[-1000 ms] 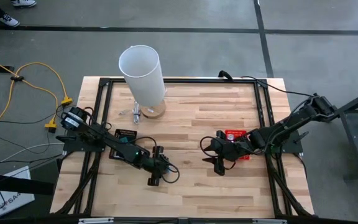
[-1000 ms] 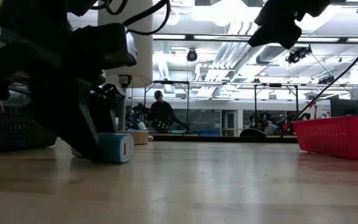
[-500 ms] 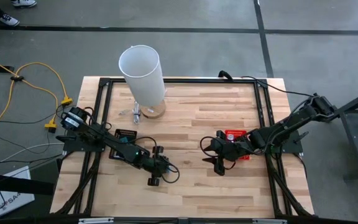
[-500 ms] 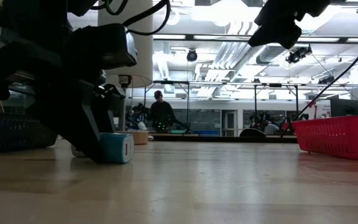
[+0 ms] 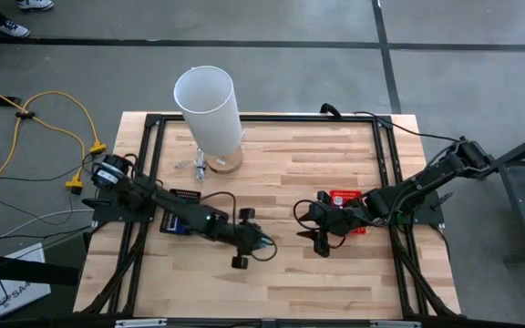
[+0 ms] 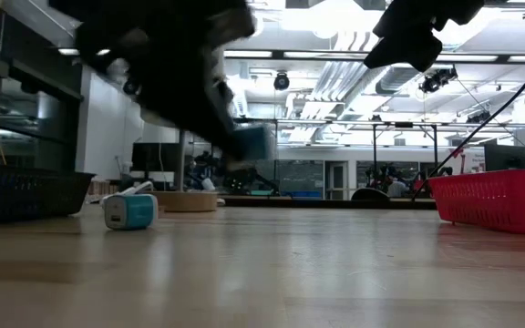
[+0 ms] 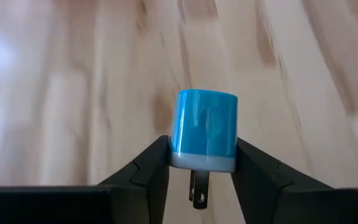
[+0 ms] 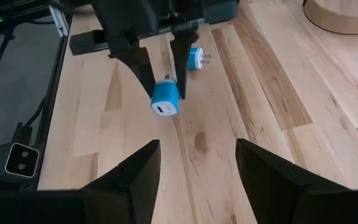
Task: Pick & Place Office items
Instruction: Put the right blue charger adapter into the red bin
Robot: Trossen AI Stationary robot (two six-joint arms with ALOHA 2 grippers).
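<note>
1. A small blue plug-in charger (image 7: 206,127) with a white base and metal prongs is the item in hand. It hangs clear of the desk (image 5: 290,173), near the middle and a little toward the front.
2. Your left gripper (image 7: 199,163) has its jaws clenched on the charger's two sides, prongs pointing back toward the wrist.
3. A second blue charger (image 8: 195,58) lies on the desk behind the left arm, untouched.
4. Your right gripper (image 8: 194,163) hovers just beside the red basket (image 5: 346,197) on the desk's right, jaws spread wide and holding nothing.
5. A tall white cylinder (image 5: 208,107) stands at the back of the desk.
6. Judged step: the pick is made and the carry is under way.
7. The next move probably calls for carrying the charger right, to between the waiting right gripper's jaws, before you release.
</note>
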